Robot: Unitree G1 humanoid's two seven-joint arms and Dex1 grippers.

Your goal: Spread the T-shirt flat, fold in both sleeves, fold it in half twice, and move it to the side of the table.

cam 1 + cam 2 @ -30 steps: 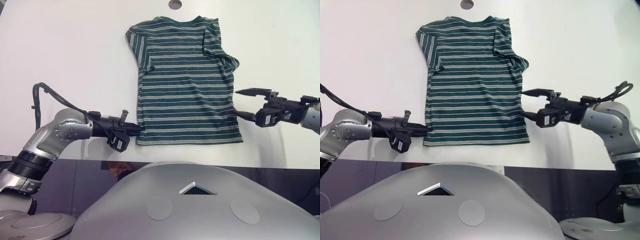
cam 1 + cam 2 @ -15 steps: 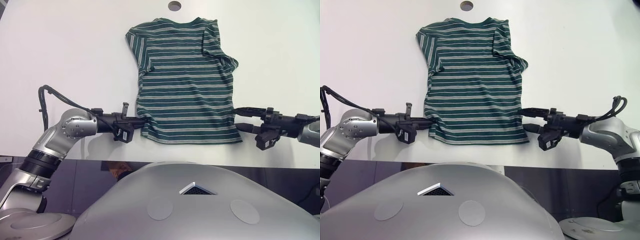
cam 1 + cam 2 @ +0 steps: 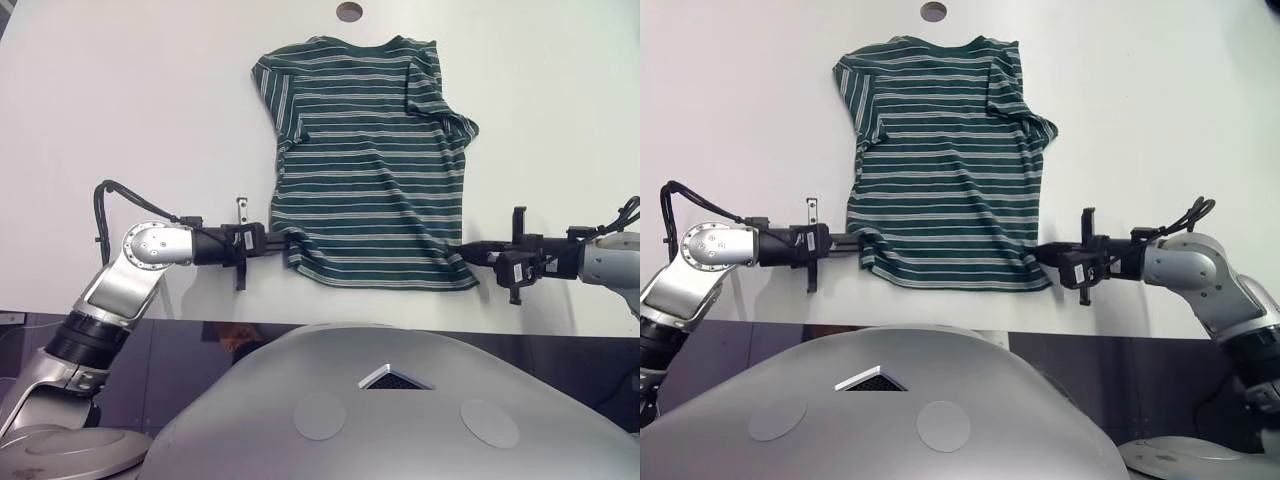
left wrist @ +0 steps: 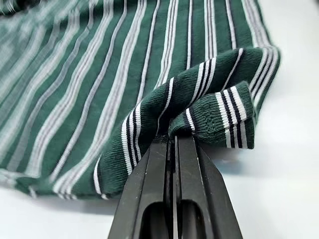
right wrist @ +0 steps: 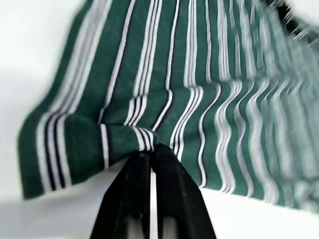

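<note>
T-shirt (image 3: pixel 370 160) lies spread on the white surface (image 3: pixel 120 100), collar away from the robot and bottom hem close to the near edge. The left end effector (image 3: pixel 280 240) is clenched near the hem's left corner and the right end effector (image 3: pixel 470 250) near its right corner. The wrist views show each one pinching only a small bunched tuck of the shirt's side edge, just above the hem. That shallow bite is the main risk: a firm tug to flatten the cloth could pull a corner free. It is also hard to tell whether both layers are caught, so a lift might peel the front from the back. Uneven pulling would likely skew the stripes and set the body crooked. The sleeve (image 3: pixel 452 118) on the robot's right is crumpled inward over the chest, and dragging the hem alone probably won't clear it. With the hem so near the edge, more pull toward the robot could slide it off.
</note>
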